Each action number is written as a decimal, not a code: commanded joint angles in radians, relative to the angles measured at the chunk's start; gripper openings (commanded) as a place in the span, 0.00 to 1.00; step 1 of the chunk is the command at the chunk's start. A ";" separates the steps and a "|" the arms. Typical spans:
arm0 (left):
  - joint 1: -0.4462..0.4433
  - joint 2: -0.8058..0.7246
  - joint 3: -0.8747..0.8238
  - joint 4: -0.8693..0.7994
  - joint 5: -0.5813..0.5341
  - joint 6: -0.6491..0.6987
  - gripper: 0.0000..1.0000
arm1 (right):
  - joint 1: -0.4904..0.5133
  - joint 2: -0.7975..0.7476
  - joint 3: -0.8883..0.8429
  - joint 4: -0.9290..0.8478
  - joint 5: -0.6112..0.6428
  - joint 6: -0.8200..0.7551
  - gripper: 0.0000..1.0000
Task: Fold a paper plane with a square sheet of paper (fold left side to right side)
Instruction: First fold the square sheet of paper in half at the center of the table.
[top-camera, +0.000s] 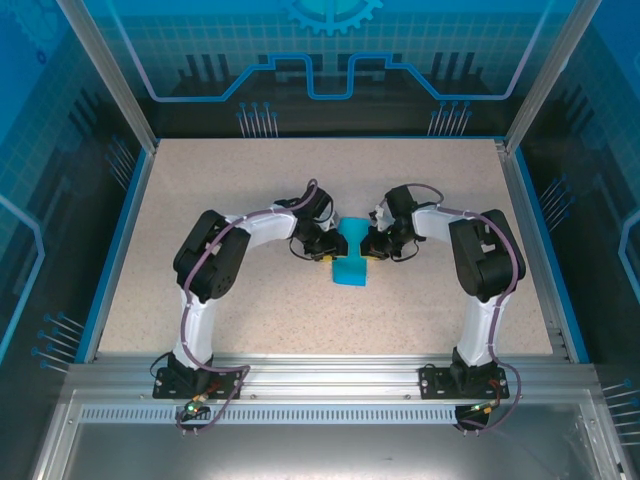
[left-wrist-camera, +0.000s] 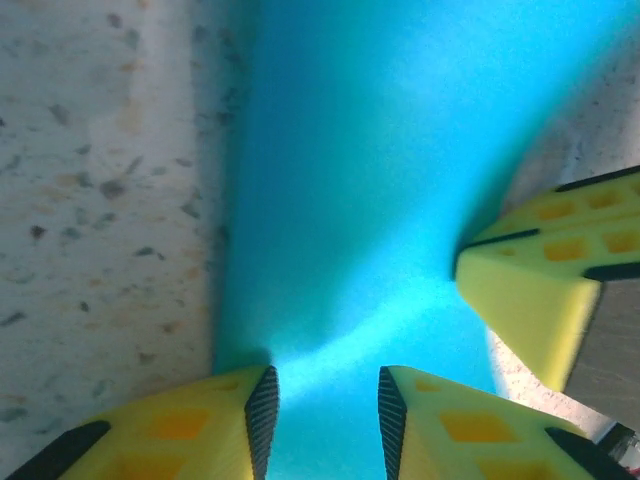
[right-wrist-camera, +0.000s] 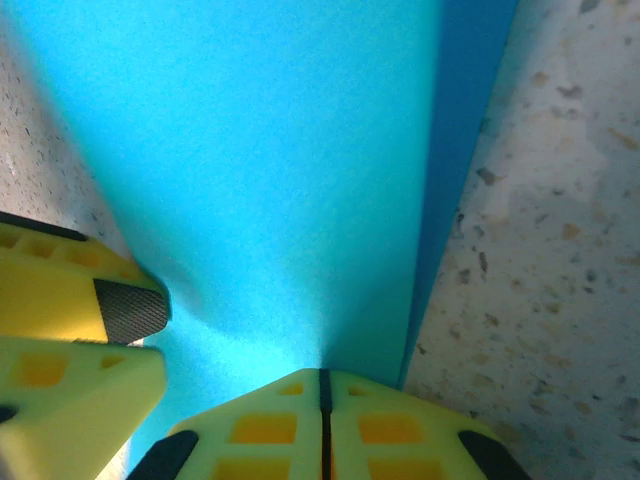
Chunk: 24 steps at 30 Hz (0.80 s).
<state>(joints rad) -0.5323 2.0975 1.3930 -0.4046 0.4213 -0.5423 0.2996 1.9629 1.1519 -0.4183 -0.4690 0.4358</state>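
**Two claws on one thin sheet: tear and skew are the worries**

The paper (top-camera: 350, 262), a narrow blue strip from above, lies on the surface (top-camera: 200, 190) with a claw on each long side. The left claw (top-camera: 322, 250) is at the paper's left edge and the right claw (top-camera: 374, 247) at its right edge.

The left claw's jaws stand apart, with blue paper showing in the gap. The right claw's jaws are pressed together, tips against the paper near its fold. I cannot tell whether those tips pinch a layer or merely bear on it.

My concerns:
- **Tearing:** if the left claw closes and lifts while the right tips pin the paper, it could buckle or tear between them (thin stock forgives little).
- **Skew:** if the right tips are only resting, a pull from the left could drag the whole strip sideways and the crease would land crooked.
- **Collision:** the claws sit close across the paper, so an inward move risks knocking fingers together.

From above I get the strip's outline and both arms converged on it, but the jaws are too small to judge. The left wrist camera settles its own gap and shows a soft dimple in the paper just ahead of the pads (left-wrist-camera: 262, 405). The right wrist camera shows the seam between its closed fingertips (right-wrist-camera: 285, 400). It also shows a darker blue band along the paper's edge, either a lower layer or shadow.
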 joint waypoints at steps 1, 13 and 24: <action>0.011 0.031 -0.039 -0.018 -0.026 0.022 0.37 | 0.006 0.065 -0.012 -0.096 0.122 -0.026 0.08; 0.054 -0.135 -0.116 -0.016 -0.027 0.045 0.38 | 0.008 0.067 -0.012 -0.099 0.122 -0.033 0.08; 0.008 -0.047 0.029 0.045 0.103 0.016 0.33 | 0.007 0.065 -0.014 -0.097 0.121 -0.031 0.08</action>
<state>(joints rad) -0.5098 1.9938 1.3560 -0.3576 0.4751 -0.5255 0.3004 1.9686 1.1633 -0.4351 -0.4683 0.4202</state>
